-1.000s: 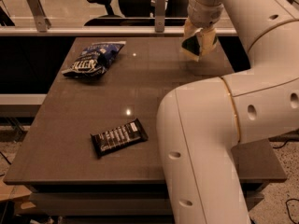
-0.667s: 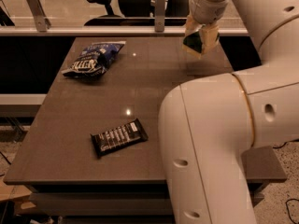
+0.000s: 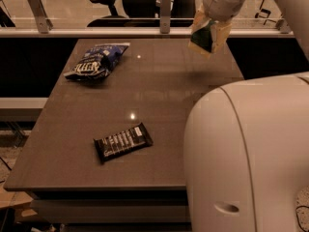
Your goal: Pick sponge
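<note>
The sponge [image 3: 204,39], dark green over pale yellow foam, hangs in the air above the table's far right corner. My gripper [image 3: 208,33] is shut on it, with a pale finger on each side of it. The arm reaches down to it from the upper right. The sponge is clear of the tabletop and casts a faint shadow below it.
A blue snack bag [image 3: 95,62] lies at the far left of the brown table [image 3: 159,95]. A black candy bar wrapper [image 3: 122,142] lies near the front. My large white arm body [image 3: 246,153] fills the lower right. A rail and office chairs stand behind the table.
My gripper has lifted the sponge higher above the table's far right corner. The snack bag and candy bar have not moved.
</note>
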`<state>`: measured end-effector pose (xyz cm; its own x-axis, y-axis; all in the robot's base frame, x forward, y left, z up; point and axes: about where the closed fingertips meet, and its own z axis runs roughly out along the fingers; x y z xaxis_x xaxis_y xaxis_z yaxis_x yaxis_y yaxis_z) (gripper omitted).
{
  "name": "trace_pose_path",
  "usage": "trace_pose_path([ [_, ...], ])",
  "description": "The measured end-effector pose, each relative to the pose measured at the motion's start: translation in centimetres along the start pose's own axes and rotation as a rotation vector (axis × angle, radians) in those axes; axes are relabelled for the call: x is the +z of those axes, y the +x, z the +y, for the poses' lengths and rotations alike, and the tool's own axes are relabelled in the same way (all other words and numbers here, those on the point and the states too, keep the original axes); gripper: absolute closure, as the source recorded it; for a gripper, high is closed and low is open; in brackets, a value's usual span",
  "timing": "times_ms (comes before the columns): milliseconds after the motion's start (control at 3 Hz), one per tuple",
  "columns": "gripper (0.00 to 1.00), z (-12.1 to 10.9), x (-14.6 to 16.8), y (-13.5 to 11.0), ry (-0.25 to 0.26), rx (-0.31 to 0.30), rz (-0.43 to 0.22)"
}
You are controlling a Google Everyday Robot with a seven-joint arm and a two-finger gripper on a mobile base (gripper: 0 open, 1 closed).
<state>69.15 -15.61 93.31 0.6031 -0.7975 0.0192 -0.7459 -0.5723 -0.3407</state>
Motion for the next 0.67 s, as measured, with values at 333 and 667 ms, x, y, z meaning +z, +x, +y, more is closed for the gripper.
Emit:
trace_pose_path([
  [333,1.0,0.59,-2.38,-1.44,0.057,-0.061,0.01],
  [667,1.0,0.58,-2.37,-1.44,0.057,-0.061,0.009],
])
